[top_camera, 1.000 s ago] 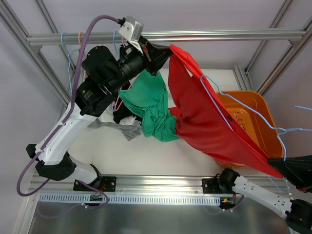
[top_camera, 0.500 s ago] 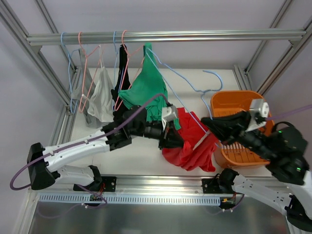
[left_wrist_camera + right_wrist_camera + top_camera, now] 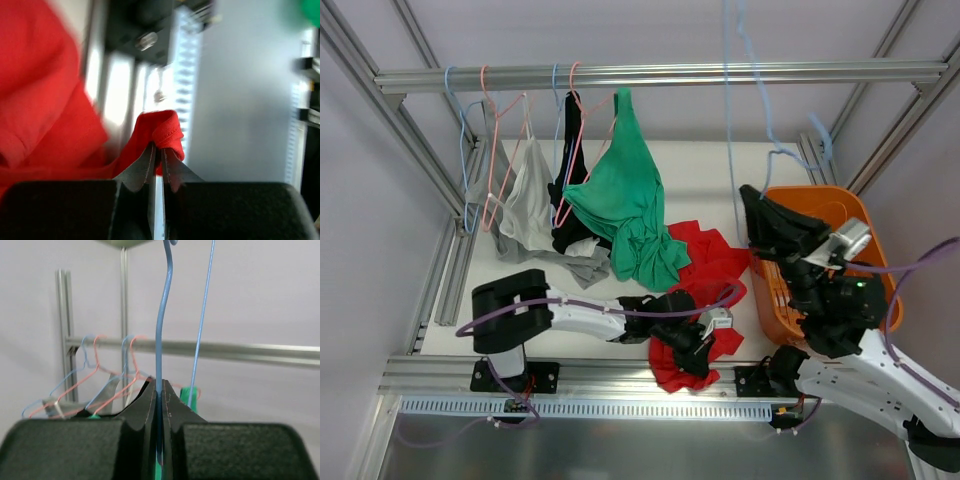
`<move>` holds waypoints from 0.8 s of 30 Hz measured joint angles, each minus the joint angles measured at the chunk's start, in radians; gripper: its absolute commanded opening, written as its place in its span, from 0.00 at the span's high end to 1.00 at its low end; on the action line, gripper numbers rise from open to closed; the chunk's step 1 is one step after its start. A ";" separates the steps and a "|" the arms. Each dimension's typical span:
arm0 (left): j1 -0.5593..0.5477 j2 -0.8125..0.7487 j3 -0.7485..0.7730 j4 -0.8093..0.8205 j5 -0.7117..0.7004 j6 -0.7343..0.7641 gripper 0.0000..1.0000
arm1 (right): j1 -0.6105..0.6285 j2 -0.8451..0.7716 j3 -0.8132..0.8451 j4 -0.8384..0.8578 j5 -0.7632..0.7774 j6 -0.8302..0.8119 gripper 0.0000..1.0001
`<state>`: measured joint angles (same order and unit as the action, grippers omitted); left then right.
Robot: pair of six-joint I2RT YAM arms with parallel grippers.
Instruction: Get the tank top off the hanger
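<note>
Red tank top (image 3: 705, 290) now off blue hanger (image 3: 727, 100), dragged to near surface (image 3: 700, 180) edge by left claw (image 3: 692, 350); right claw (image 3: 748, 195) lifted hanger.

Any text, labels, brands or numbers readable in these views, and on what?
No readable text in any view.
The red top, green top, basket and blue hanger show no print, tag or number.
The left wrist view is blurred, so small marks on the frame behind the red top could not be read there.

Left arm (image 3: 582, 316) lies low, reaching rightward, jaws closed; right arm (image 3: 840, 305) rears upward, jaws closed.
</note>
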<state>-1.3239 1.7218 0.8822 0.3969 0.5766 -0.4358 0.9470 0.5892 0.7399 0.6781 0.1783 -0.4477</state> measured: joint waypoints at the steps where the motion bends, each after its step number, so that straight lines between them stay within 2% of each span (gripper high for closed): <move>1: -0.005 0.033 -0.013 -0.002 -0.039 -0.012 1.00 | 0.000 -0.008 0.023 -0.002 0.007 -0.010 1.00; 4: -0.011 0.093 -0.037 -0.009 -0.125 -0.048 1.00 | 0.000 -0.043 0.119 -0.054 0.043 -0.036 1.00; 10: -0.026 0.031 -0.041 -0.063 -0.288 -0.087 1.00 | 0.000 -0.056 0.448 -0.537 0.152 0.053 1.00; 13: -0.039 -0.106 -0.037 -0.174 -0.463 -0.083 0.69 | 0.000 -0.051 0.551 -0.794 0.220 0.151 1.00; 14: -0.039 -0.161 -0.030 -0.217 -0.525 -0.082 0.56 | 0.000 -0.048 0.572 -0.877 0.235 0.182 1.00; 16: -0.045 -0.269 -0.001 -0.293 -0.639 -0.073 0.41 | 0.000 -0.030 0.613 -1.044 0.252 0.249 1.00; 17: -0.045 -0.315 0.021 -0.326 -0.688 -0.066 0.13 | 0.000 -0.013 0.634 -1.114 0.253 0.278 1.00; 18: -0.045 -0.348 0.038 -0.348 -0.723 -0.064 0.01 | 0.000 0.006 0.651 -1.176 0.253 0.303 1.00; 24: -0.044 -0.521 0.090 -0.470 -0.884 -0.042 0.01 | 0.000 0.122 0.701 -1.355 0.259 0.364 1.00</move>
<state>-1.3682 1.2003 0.9718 -0.0731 -0.3073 -0.4778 0.9470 0.7116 1.4410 -0.6773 0.4370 -0.0841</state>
